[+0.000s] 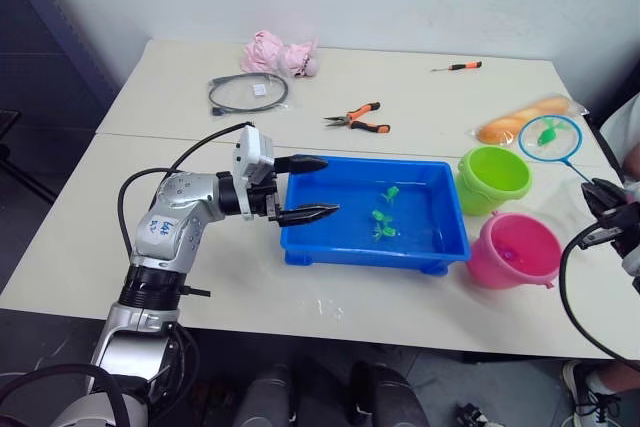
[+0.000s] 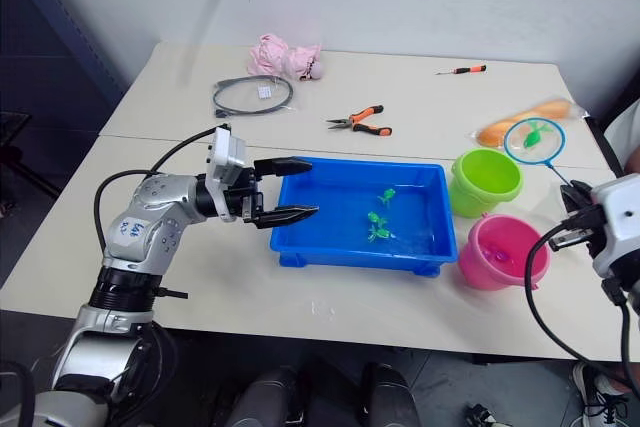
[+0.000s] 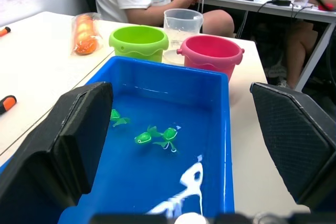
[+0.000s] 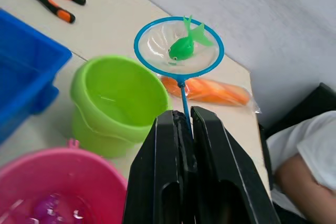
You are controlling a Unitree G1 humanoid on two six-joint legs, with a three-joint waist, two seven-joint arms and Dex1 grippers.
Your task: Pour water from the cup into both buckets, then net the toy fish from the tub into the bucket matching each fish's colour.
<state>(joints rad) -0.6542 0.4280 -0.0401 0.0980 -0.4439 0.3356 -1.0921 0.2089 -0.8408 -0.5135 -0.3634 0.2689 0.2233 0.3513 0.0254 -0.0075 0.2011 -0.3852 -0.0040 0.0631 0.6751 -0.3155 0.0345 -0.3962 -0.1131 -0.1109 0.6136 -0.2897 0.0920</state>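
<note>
The left claw (image 1: 318, 188) stands with fingers wide apart over the near-left corner of the blue tub (image 1: 300, 243), so this corner is blocked. The tub's middle holds three green fish (image 1: 384, 215); the water around them is free. The green bucket (image 1: 493, 177) and pink bucket (image 1: 514, 250) stand just beside the tub's right wall. The net (image 4: 178, 45), with one green fish inside, hangs beyond the green bucket. Pliers (image 1: 357, 119) lie on the desk (image 1: 420, 107) behind the tub.

I can't read any text anywhere. My left arm's upper cover (image 1: 163, 228) has small blue handwritten marks, illegible. The cable coil (image 1: 247, 93) has a white tag, also illegible.
</note>
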